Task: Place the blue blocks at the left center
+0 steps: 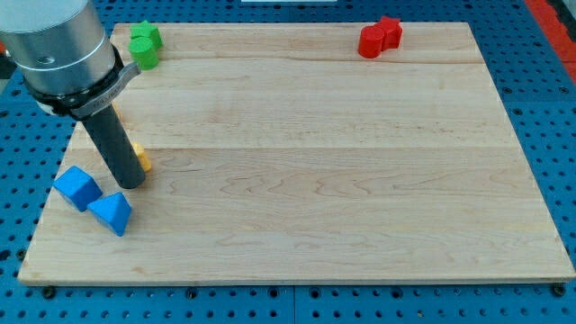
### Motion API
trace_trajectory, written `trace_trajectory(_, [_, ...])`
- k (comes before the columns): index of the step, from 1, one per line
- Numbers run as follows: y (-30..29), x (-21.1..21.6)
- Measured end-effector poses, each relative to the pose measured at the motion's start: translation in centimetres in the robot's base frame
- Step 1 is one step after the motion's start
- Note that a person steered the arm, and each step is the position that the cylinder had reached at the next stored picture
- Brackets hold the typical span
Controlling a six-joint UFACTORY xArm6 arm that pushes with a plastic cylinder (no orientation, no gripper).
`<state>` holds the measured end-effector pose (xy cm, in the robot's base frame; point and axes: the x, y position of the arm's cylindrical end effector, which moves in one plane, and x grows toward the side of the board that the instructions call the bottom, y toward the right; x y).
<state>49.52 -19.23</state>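
Two blue blocks lie near the view's lower left of the wooden board (315,180): a blue cube-like block (76,187) and a blue triangular block (112,212), close together. My tip (130,184) rests on the board just right of the blue cube and above the blue triangle. It stands close to both; contact cannot be told. A yellow block (139,158) is mostly hidden behind the rod.
A green block (145,45) sits at the view's top left, partly behind the arm's grey body (58,49). A red block (380,38) sits at the top right. A blue pegboard (549,108) surrounds the board.
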Motion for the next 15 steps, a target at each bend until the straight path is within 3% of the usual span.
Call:
trace_trajectory(1, [0.5,-5.4])
trace_trajectory(2, [0.5,-6.5])
trace_trajectory(3, [5.6,-4.5])
trace_trajectory(4, [9.9,4.1])
trace_trajectory(5, [7.2,8.1])
trace_trajectory(7, [-1.9,5.7])
trace_trajectory(11, [-6.8,5.9])
trace_trajectory(12, [-7.3,5.2])
trace_trajectory(13, [-7.4,0.8])
trace_trajectory(15, [-5.9,0.4])
